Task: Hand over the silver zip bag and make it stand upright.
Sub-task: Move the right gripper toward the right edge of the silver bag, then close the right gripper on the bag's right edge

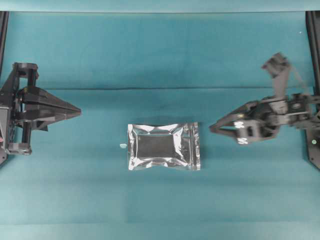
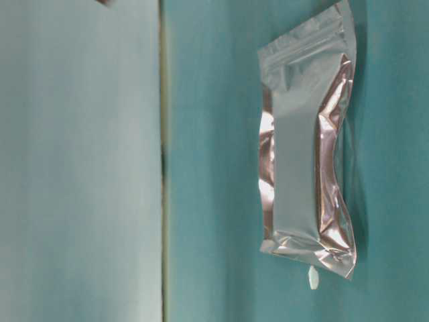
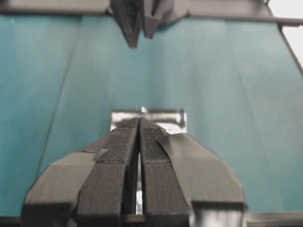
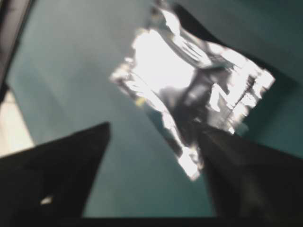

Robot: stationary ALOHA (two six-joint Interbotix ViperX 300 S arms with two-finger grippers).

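As it lies flat, silver zip bag (image 1: 164,146) apparently points its zip toward right pincer (image 1: 223,129).

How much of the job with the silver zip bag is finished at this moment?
Nothing looks done yet. The silver zip bag lies flat on the teal table, untouched by either arm. In hand: the right pincer stands open, pointing at the bag; the left pincer is shut and farther away. Left to do: the pickup, the handover and standing it upright.
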